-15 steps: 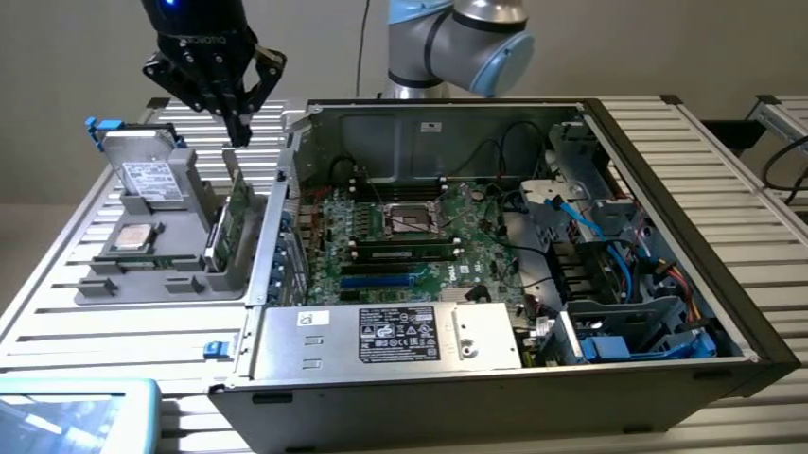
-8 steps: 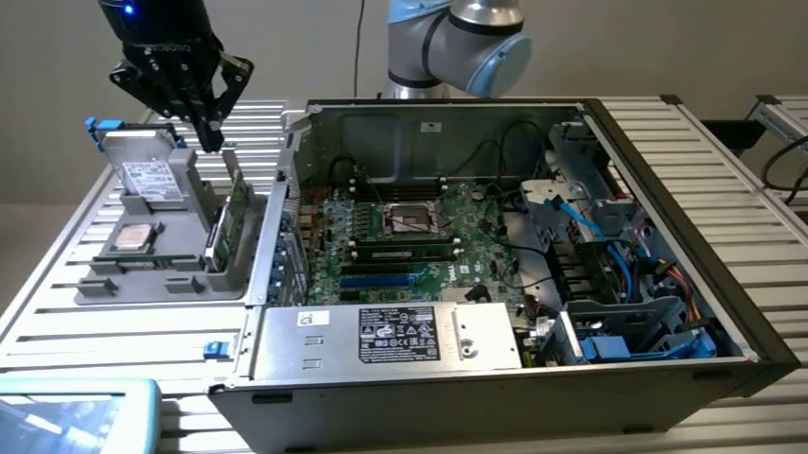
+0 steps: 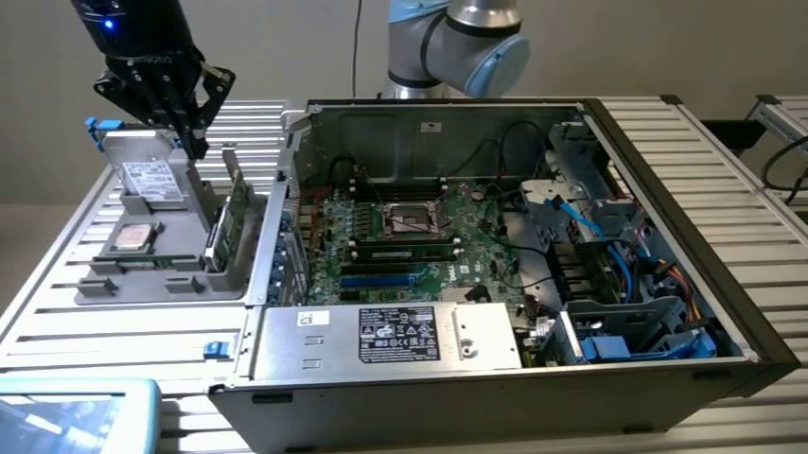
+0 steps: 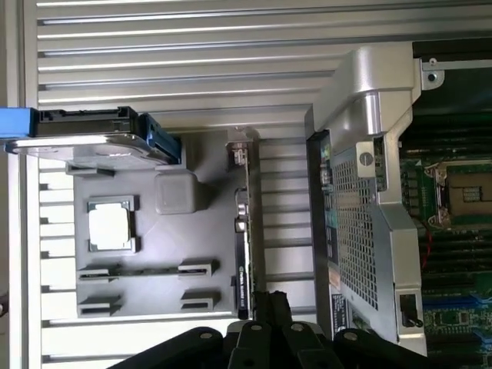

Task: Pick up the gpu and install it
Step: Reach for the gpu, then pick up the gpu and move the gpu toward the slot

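gpu (image 3: 227, 213) stands on its long edge in a slot of the gray tray (image 3: 165, 284), on the side of the tray nearest the computer case (image 3: 657, 142), at the exterior view's left. In the wrist view it is seen edge-on as a thin dark line (image 4: 244, 231) between the tray's pockets and the case wall.

Starting from the exterior view's left, a pale blue panel (image 3: 76, 416) lies at the near corner of the slatted metal table (image 3: 114, 326). On the tray, a silver hard drive (image 3: 149, 180) with a white label leans upright at the back, and a square processor chip (image 3: 132, 238) lies flat in front of it.

The black gripper (image 3: 196, 147) hangs over the back of the tray, between the hard drive and the gpu, with its fingers drawn together to a point and nothing between them. In the wrist view its dark fingertips (image 4: 270, 301) appear just beside one end of the card, not gripping it.

Further right, the open case shows a green motherboard (image 3: 404, 236) with an empty processor socket (image 3: 411, 219) and a boxed power supply (image 3: 392, 336) at its near edge. The blue-gray robot arm (image 3: 455, 43) rises behind the case. Blue cables (image 3: 593, 227) run through the drive cage on the case's right side.
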You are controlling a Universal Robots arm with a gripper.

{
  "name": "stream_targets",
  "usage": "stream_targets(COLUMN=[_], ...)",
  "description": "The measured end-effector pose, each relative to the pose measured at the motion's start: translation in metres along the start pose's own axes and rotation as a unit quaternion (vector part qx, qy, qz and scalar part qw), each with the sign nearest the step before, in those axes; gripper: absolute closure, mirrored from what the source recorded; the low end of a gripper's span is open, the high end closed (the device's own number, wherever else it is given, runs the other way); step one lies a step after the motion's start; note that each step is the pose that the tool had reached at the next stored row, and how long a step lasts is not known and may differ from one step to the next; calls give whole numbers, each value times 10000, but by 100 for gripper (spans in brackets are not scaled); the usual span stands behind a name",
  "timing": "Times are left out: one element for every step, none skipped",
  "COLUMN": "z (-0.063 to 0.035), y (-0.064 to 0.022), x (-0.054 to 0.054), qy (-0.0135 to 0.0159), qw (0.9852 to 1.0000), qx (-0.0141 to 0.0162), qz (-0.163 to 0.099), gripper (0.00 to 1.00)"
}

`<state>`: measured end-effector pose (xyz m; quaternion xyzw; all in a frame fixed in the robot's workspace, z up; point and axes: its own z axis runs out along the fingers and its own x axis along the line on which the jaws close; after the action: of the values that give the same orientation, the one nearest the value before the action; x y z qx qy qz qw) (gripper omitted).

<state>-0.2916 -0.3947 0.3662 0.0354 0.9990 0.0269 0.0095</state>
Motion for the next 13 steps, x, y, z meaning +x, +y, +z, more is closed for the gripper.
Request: stream_targets(z=[14, 28, 42, 58, 72, 82, 92, 97, 96, 96, 96, 96, 96], y=[14, 27, 40, 55, 70, 79, 85, 88, 89, 89, 89, 89, 89], x=[9, 16, 20, 24, 27, 31, 34, 36, 35, 35, 35, 36, 36], qy=[1, 1, 1, 2, 3, 3, 3, 4, 5, 5, 6, 5, 5], qw=[10000, 10000, 10000, 10000, 10000, 10000, 10000, 10000, 10000, 10000, 10000, 10000, 10000], qx=[-5, -11, -17, -23, -26, -28, -30, -31, -30, -30, -30, -30, -30], qz=[0, 0, 0, 1, 1, 1, 1, 1, 1, 0, 1, 1, 1], gripper=[88, 88, 88, 88, 88, 88, 88, 88, 88, 88, 88, 88, 88])
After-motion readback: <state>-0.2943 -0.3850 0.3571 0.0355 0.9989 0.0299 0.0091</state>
